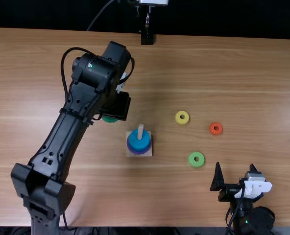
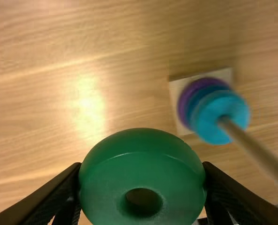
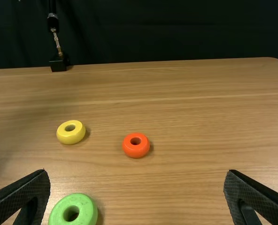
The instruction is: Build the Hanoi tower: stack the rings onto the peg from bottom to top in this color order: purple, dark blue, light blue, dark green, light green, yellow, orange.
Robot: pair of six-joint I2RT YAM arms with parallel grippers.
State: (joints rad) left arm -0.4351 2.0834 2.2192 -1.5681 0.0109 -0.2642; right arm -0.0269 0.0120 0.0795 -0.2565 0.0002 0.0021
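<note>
In the top view your left arm rises from the lower left of the frame, and its gripper hangs left of centre, up and to the left of the peg; in the left wrist view you see its fingers closed around the dark green ring, which sits between them at the bottom of the frame, its hole showing.

Your peg stands upright on its pale square base, just left of centre in the top view; the purple ring is lowest on it, the dark blue ring lies above that, and the light blue ring is uppermost; the dark green ring is off the peg.

Your right gripper is at the lower right of the top view, its fingers spread wide with nothing between them; up and to its left the light green ring lies flat on the table; the yellow ring lies right of centre, above the light green one in the frame, and the orange ring lies farther right and slightly lower than the yellow.
</note>
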